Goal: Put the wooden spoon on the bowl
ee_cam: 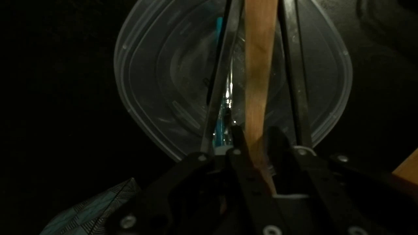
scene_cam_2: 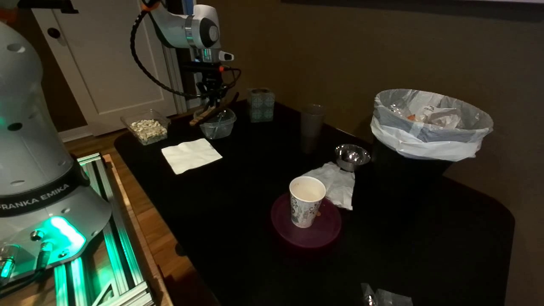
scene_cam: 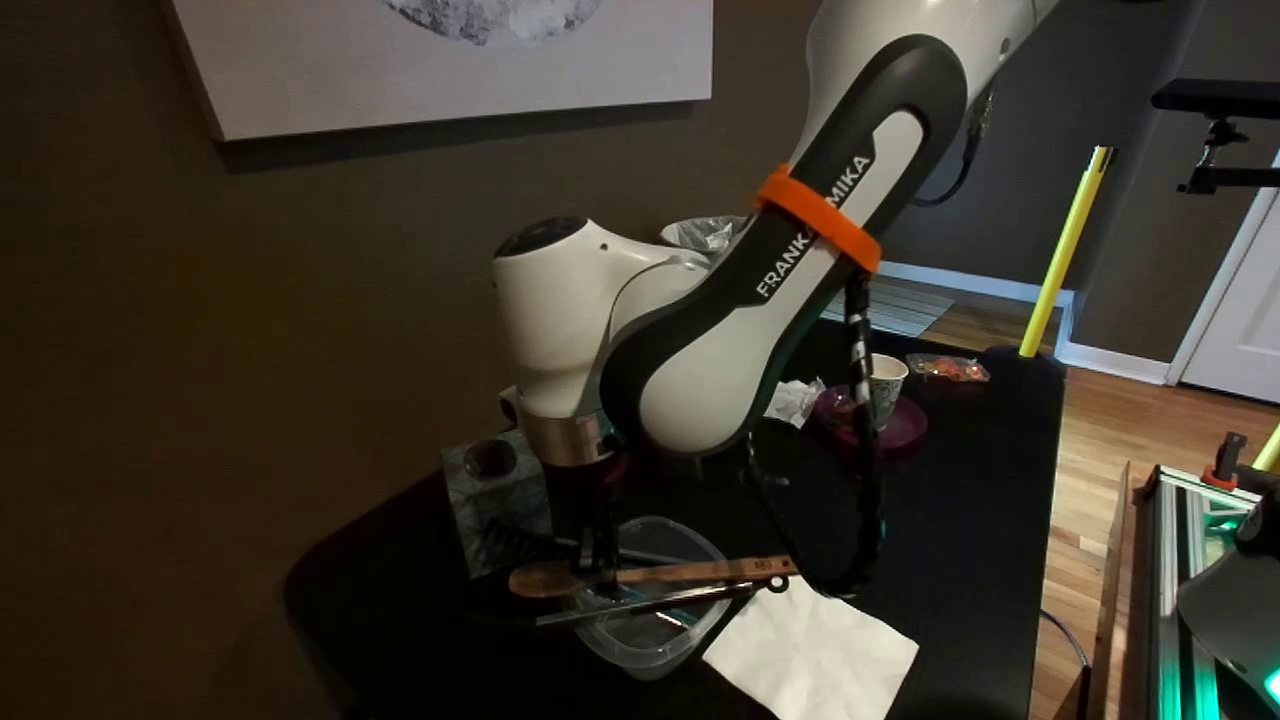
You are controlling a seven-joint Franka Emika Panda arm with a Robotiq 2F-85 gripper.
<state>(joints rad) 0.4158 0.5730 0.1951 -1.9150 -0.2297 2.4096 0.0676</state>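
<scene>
The wooden spoon [scene_cam: 700, 571] lies roughly level across and above the bowl, its oval head past one rim. Its handle [ee_cam: 259, 65] runs between my fingers in the wrist view. My gripper [ee_cam: 256, 140] is opening round the handle; it also shows in both exterior views [scene_cam: 600, 570] [scene_cam_2: 213, 103]. The bowl [scene_cam: 645, 655] [scene_cam_2: 221, 128] is a clear, wide container below the gripper. Two shiny metal bars [ee_cam: 295, 65] flank the spoon over the bowl. Whether the spoon touches the rim cannot be told. My fingers hide part of the spoon.
A tissue box [scene_cam: 497, 500] stands close beside the bowl. A white napkin [scene_cam: 815, 650] lies next to it. A clear box of pale pieces [scene_cam_2: 148, 129] stands at the table edge. Farther off are a paper cup [scene_cam_2: 304, 208], a steel bowl [scene_cam_2: 352, 157] and a lined bin [scene_cam_2: 425, 144].
</scene>
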